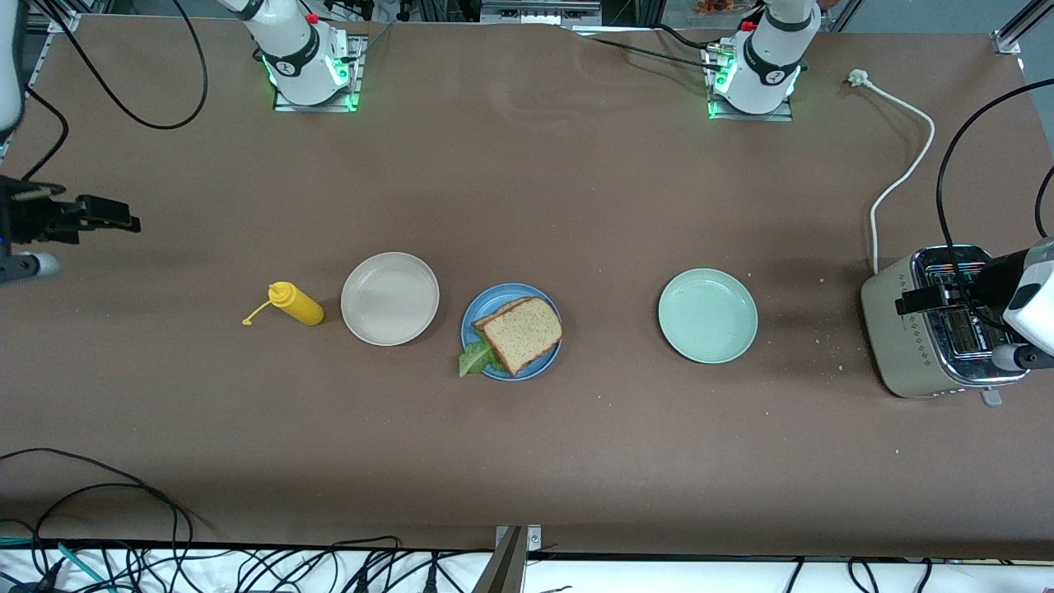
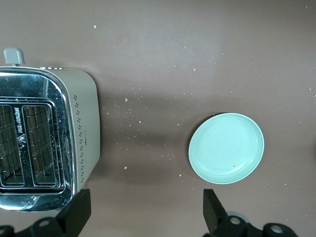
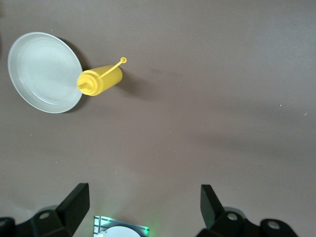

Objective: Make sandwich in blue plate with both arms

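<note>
The sandwich [image 1: 523,332] lies in the blue plate [image 1: 515,290] at the table's middle. It is a brown bread slice on top of a second slice, with a green lettuce leaf [image 1: 475,359] sticking out over the rim toward the front camera. My left gripper [image 1: 910,301] is open and empty, up in the air by the toaster. In the left wrist view its gripper [image 2: 145,210] frames bare table. My right gripper [image 1: 123,222] is open and empty, high over the right arm's end of the table. In the right wrist view its gripper [image 3: 143,205] frames table and a metal mount with a white arm base.
A beige plate [image 1: 389,298] and a lying yellow squeeze bottle [image 1: 296,304] sit beside the blue plate toward the right arm's end. A pale green plate [image 1: 707,315] and a toaster [image 1: 939,329] with a white cord [image 1: 902,173] sit toward the left arm's end. Crumbs lie near the toaster.
</note>
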You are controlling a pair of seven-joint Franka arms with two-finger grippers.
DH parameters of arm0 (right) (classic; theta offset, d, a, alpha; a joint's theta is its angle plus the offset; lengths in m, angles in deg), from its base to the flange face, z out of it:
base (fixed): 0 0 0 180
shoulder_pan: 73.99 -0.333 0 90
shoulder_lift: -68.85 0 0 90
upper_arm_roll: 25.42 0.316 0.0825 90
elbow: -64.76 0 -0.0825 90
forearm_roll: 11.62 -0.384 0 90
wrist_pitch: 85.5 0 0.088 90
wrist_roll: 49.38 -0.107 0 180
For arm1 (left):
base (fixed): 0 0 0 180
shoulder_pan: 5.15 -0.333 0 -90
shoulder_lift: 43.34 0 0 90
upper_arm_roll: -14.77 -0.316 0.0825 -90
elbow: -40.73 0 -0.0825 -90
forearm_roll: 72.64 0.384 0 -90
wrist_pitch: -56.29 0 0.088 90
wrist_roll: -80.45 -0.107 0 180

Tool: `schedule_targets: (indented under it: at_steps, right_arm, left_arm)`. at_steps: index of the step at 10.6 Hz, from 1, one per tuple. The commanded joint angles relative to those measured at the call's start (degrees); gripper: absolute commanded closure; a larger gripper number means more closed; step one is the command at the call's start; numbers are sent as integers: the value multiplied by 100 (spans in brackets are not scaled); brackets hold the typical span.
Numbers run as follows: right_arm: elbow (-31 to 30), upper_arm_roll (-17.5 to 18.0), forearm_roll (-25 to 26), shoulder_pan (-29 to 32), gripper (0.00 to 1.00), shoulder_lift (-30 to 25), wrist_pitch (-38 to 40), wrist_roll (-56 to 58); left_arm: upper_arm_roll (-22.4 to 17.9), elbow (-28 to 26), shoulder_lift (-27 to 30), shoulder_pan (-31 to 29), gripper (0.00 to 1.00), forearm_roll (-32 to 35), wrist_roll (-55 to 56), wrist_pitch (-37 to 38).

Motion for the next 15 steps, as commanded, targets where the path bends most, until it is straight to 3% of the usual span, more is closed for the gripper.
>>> schedule_targets:
  at_steps: [1, 7, 15]
  right_arm:
    - [-416, 812, 111, 733, 0, -786, -108, -271]
    - [-583, 970, 67, 1023, 0, -1288, -98, -490]
    - [-399, 1040, 172, 989, 0, -1139, -143, -1045]
  left_arm:
    - [-41, -100, 121, 10, 0, -120, -118, 19]
    - [-41, -100, 121, 10, 0, -120, -109, 19]
    - [-6, -100, 121, 10, 0, -120, -101, 19]
